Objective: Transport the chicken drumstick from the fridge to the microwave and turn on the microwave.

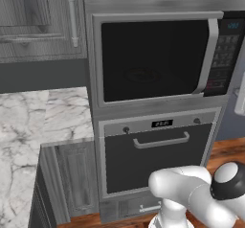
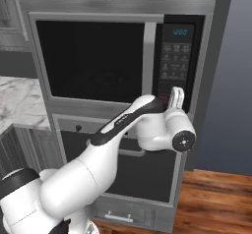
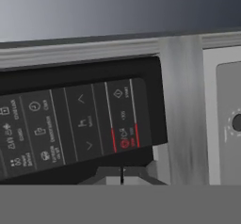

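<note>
One microwave point(image 2: 98, 56) sat built in above one oven point(image 1: 153, 150), its door closed. The hand point(image 3: 122, 177) was shut with nothing in it, its two fingertips point(image 3: 110, 175) together just below the red-marked keys of the single keypad point(image 2: 174, 61). One marble desk point(image 1: 28, 126) lay at left.

The left base view looks forward from behind and left of the arm at the microwave point(image 1: 158, 59) and the oven point(image 1: 158, 155) under it, with the bench point(image 1: 33, 126) at its left. The right base view faces the same microwave and oven from the right side. The hand view is very near the keypad point(image 3: 70, 124), rolled sideways.
</note>
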